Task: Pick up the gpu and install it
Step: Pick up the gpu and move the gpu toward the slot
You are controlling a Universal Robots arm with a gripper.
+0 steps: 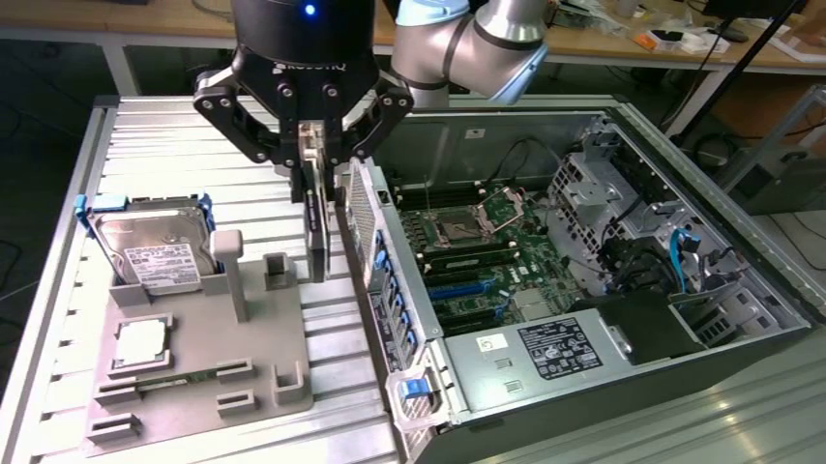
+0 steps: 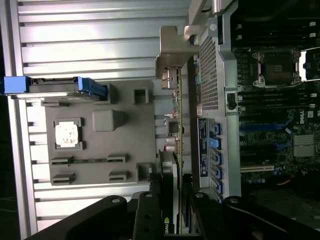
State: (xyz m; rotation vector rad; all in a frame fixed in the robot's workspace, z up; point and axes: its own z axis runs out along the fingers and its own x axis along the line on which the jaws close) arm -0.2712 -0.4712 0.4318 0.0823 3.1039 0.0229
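The gpu hangs edge-on and upright, a slim dark card with its silver bracket at the far end. My gripper is shut on its top edge. The card is lifted off the grey fixture plate and hovers between the plate and the outer wall of the open computer case. In the wrist view the gpu runs away from my gripper, beside the case's perforated rear panel. The motherboard lies inside the case, its blue slots uncovered.
The hard drive stands in its holder on the fixture plate, with a CPU and a RAM stick lying nearer the front. A power supply and a drive cage fill the case's sides. Benches with clutter stand behind.
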